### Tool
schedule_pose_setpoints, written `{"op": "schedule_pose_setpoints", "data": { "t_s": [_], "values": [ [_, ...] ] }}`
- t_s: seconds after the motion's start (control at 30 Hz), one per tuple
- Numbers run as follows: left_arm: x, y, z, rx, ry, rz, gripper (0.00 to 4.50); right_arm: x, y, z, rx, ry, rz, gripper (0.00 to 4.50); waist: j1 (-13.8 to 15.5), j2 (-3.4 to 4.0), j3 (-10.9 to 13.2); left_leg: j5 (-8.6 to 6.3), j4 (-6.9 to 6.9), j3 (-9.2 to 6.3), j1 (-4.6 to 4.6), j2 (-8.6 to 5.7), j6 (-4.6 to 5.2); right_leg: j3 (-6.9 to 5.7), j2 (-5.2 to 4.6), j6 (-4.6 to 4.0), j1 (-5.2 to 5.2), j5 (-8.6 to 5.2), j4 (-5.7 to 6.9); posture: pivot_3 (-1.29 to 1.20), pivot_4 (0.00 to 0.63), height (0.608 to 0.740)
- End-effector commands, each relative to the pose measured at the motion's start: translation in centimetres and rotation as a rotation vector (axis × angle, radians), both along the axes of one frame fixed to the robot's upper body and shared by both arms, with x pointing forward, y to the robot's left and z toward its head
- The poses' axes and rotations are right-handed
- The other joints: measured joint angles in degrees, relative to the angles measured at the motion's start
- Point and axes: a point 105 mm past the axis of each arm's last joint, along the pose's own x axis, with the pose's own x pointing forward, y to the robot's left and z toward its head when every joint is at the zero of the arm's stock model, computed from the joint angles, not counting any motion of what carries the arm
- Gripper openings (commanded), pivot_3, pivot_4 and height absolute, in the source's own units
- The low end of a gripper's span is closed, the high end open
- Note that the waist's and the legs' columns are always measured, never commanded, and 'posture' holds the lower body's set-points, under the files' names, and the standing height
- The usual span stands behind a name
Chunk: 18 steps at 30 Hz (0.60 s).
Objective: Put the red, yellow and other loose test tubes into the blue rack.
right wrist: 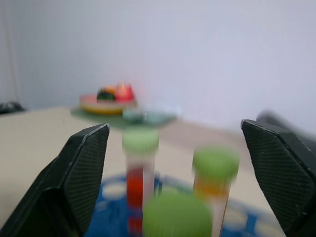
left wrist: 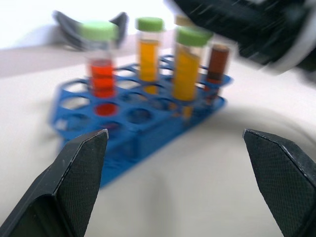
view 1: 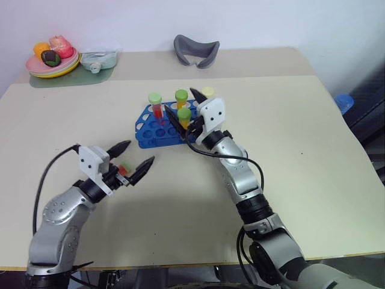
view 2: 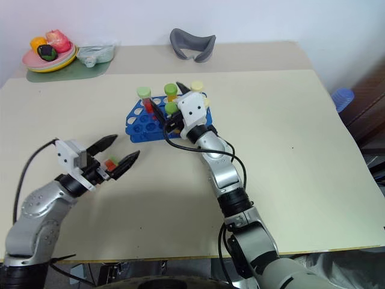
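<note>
Blue plastic, the rack sits mid-table with five tubes standing upright in its holes: a red tube, two yellow tubes with green caps and two dark maroon tubes with cream caps. The right gripper hangs just above and beside them, jaws spread wide and empty, so it is the nearer arm. The left gripper waits well apart toward the table's near edge, also wide open and empty. One loose tube is visible on the table, so the filling is not done yet.

No legible text or markings
</note>
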Motion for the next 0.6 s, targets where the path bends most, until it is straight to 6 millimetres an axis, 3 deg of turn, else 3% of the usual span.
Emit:
{"op": "schedule_pose_setpoints", "data": {
  "t_s": [0.03, 0.17, 0.3, 0.4, 0.6],
  "values": [
    [0.1, 1.4, 2.0, 0.067, -0.006, 0.056, 4.50, -2.0, -0.6, 3.9, -0.003, -0.111, 0.065, 4.42, 0.0, 0.00, 0.0, 0.00, 0.00, -0.01, 0.00, 0.00, 0.00, 0.00, 0.00, 0.00, 0.00, 0.00, 0.00, 0.00, 0.150, 0.740],
    [0.9, 2.6, 2.2, 0.160, 0.127, 0.115, 4.50, -4.2, -1.1, 4.2, -0.158, -0.122, 0.208, 4.42, 0.0, -0.01, 0.0, 0.00, 0.00, -0.02, 0.02, -0.01, 0.01, -0.01, 0.01, 0.00, 0.03, 0.00, -0.01, 0.00, 0.150, 0.740],
    [0.9, 2.8, 1.9, 0.196, 0.320, 0.117, 4.50, -6.2, -2.5, 1.3, -0.433, -0.104, 0.307, 4.42, 0.0, -0.02, 0.0, -0.01, -0.01, -0.05, 0.02, -0.02, 0.02, -0.03, 0.01, 0.01, 0.07, -0.01, -0.04, 0.00, 0.150, 0.740],
    [0.4, 2.4, 0.9, 0.399, 0.463, 0.122, 4.50, -7.5, -4.1, -1.7, -0.593, -0.027, 0.384, 4.42, 0.1, -0.04, 0.1, -0.02, -0.02, -0.06, 0.01, -0.02, 0.03, -0.03, 0.02, 0.01, 0.07, -0.02, -0.09, 0.00, 0.150, 0.740],
    [0.6, 3.6, 0.1, 0.552, 0.796, 0.216, 4.50, -9.6, -5.5, -4.4, -0.726, 0.056, 0.476, 4.42, -0.2, -0.10, 0.1, -0.01, 0.02, -0.05, 0.10, -0.03, 0.03, 0.00, 0.07, 0.01, 0.14, -0.03, -0.02, 0.00, 0.150, 0.740]
  ]
}}
